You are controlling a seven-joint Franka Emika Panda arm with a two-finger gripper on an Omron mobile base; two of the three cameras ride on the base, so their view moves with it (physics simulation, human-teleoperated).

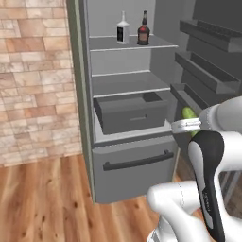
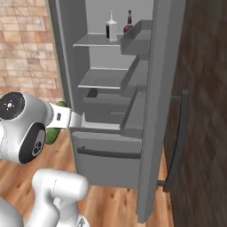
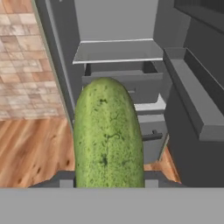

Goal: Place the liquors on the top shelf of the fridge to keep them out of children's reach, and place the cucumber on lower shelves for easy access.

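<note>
Before the open fridge [image 1: 85, 94], holding the cucumber [image 3: 107, 135] lengthwise in the end effector [image 3: 107, 181], jaws partly closed on its sides, with the green tip pointing toward the boxy drawer [image 1: 132, 113]. Both liquors already up on the top shelf [image 1: 106, 45]: clear square-shouldered bottle [image 1: 123, 29] left, squat dark red-brown bottle [image 1: 143, 30] just beside it, both upright. Best done by lifting slightly and steering left of the door trays [image 1: 203, 71], aiming for the bare lower shelf [image 1: 127, 82] above the drawer, not the drawer itself. Worth keeping the cucumber level and going in far enough to clear the pale front edge before letting go; round body likely to roll, so a low, gentle release with its length across the shelf. Possibly a tight gap between shelf and drawer rim, hard to judge from here. Around: wood-plank floor [image 1: 42, 198], pale brick wall [image 1: 33, 80] left of the fridge, dark panel [image 2: 206, 111] to the right behind the open door [image 2: 155, 111].
</note>
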